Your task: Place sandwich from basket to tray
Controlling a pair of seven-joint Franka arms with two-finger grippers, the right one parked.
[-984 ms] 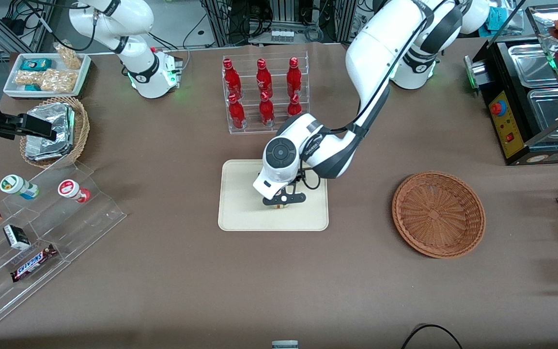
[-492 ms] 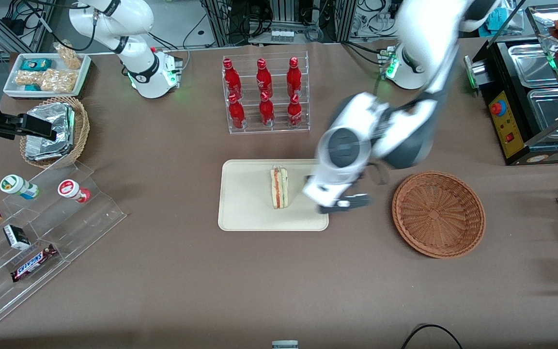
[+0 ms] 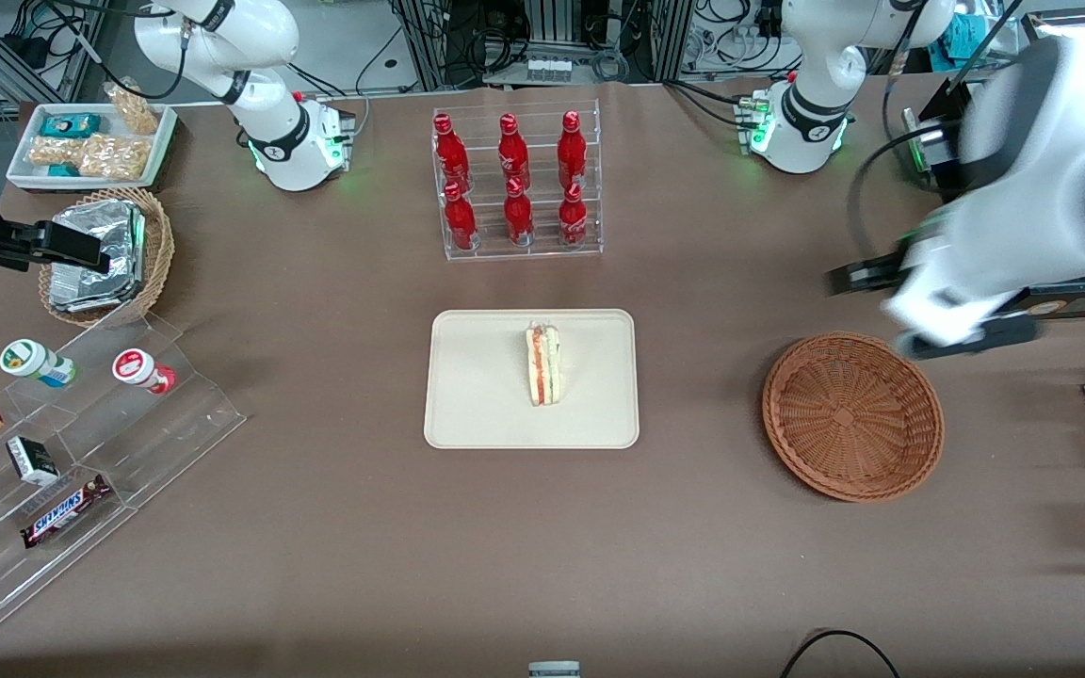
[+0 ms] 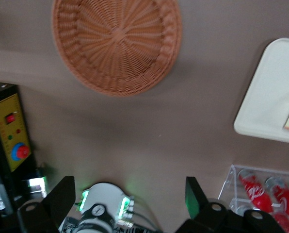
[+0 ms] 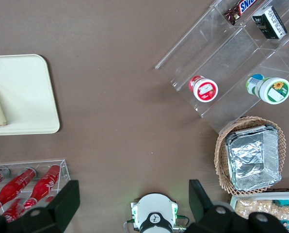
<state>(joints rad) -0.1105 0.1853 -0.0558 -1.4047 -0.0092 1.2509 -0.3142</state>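
— Front view: sandwich (image 3: 542,364) lying on the tray (image 3: 467,414), long axis toward the front camera.

— Gripper (image 3: 929,306) wide, holding nothing — above the wicker basket's (image 3: 851,415) rim, well apart from it.

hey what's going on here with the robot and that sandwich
The job looks done. The sandwich lies on the cream tray in the middle of the table, with nothing touching it. The wicker basket it came from has nothing in it. The left arm's hand is open and holds nothing; it is up in the air near the basket's rim, toward the working arm's end of the table, well away from the tray.
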